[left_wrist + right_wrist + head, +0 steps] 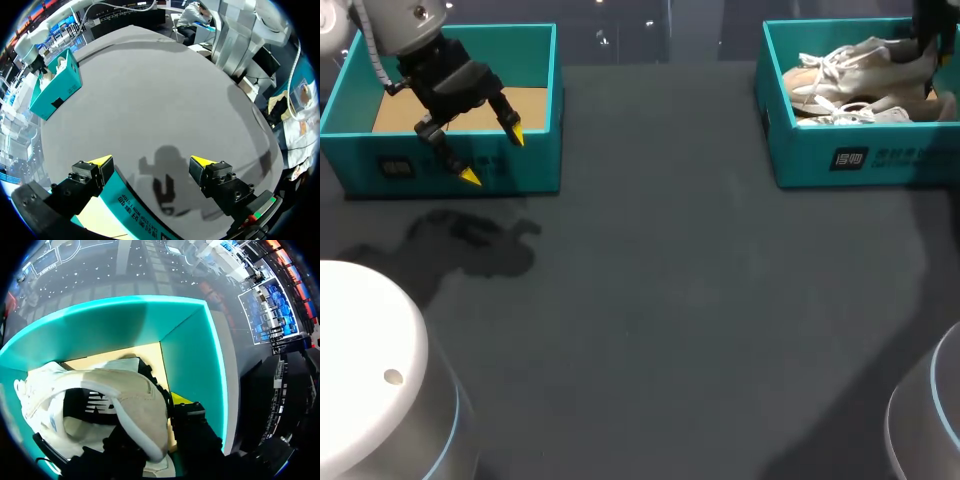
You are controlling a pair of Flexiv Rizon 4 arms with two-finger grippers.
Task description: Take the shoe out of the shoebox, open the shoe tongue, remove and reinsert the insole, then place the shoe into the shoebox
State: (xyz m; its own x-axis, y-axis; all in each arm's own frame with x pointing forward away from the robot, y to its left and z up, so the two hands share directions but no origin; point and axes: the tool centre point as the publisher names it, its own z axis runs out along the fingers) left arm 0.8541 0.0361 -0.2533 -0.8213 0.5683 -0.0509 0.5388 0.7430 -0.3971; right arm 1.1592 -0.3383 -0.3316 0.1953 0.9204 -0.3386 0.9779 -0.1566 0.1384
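The right-hand box, at the upper right of the head view, has a black square sign on its front wall. Two short lines of dark characters stand beside the sign, too small to read. The left-hand box, at the upper left, bears a dark square label low on its front wall, with faint characters next to it that are just as illegible. In the left wrist view, a row of dark characters runs along the left-hand box's wall, just under the spread fingers of the left gripper. In the right wrist view, a white striped emblem sits on a dark patch of the shoe.
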